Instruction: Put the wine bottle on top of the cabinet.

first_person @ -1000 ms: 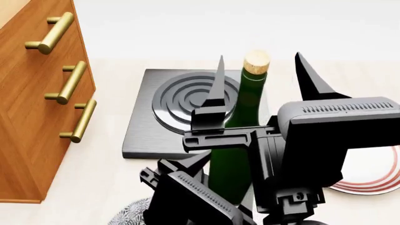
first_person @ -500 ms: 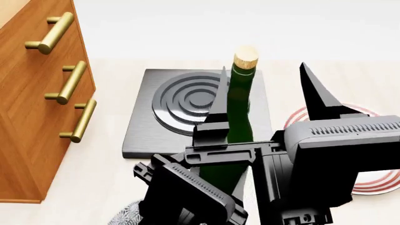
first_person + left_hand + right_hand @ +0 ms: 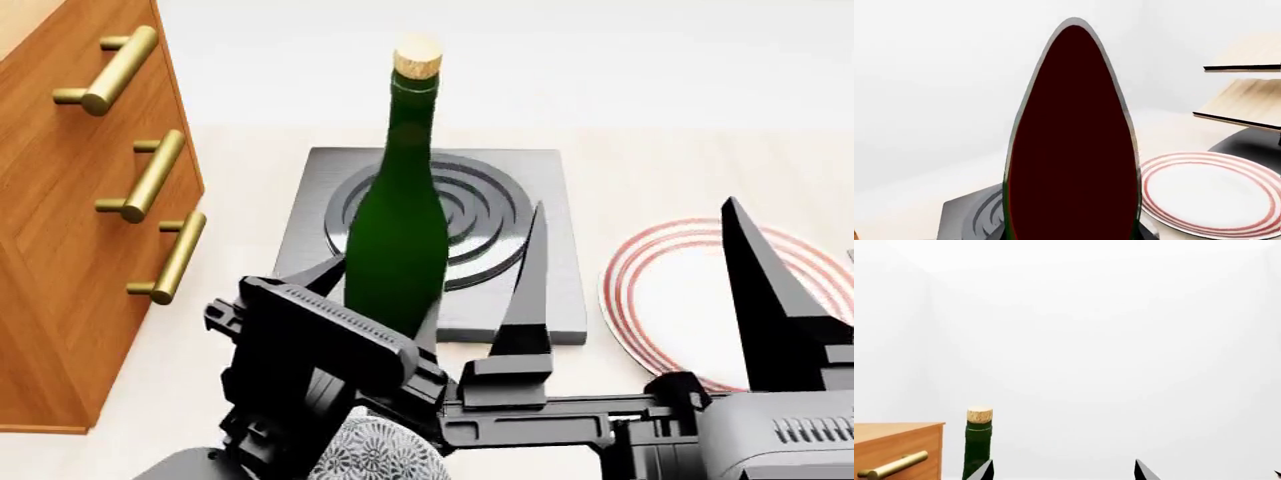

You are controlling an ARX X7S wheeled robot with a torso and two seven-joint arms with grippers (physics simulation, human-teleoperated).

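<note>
The wine bottle point(image 3: 398, 205) is dark green with a tan cork and stands upright above the grey hob plate. My left gripper point(image 3: 380, 295) is shut on its lower body. In the left wrist view the bottle point(image 3: 1071, 150) fills the middle as a dark shape between the jaws. My right gripper point(image 3: 634, 210) is open and empty, to the right of the bottle and apart from it. In the right wrist view point(image 3: 1064, 472) the bottle's neck point(image 3: 978, 445) stands beside one fingertip. The orange-brown cabinet point(image 3: 67, 250) with brass handles is at the left, and its top edge shows in the right wrist view point(image 3: 894, 437).
A grey square hob plate point(image 3: 541, 180) with raised rings lies behind the bottle. A white plate with red rings point(image 3: 667, 290) lies at the right. A patterned bowl point(image 3: 380, 450) shows under my left arm. A pale wooden rack point(image 3: 1247, 95) stands beyond the plate.
The bottle has moved left toward the cabinet with my left gripper and stands more upright. My right gripper has drawn back to the right, leaving the bottle outside its fingers.
</note>
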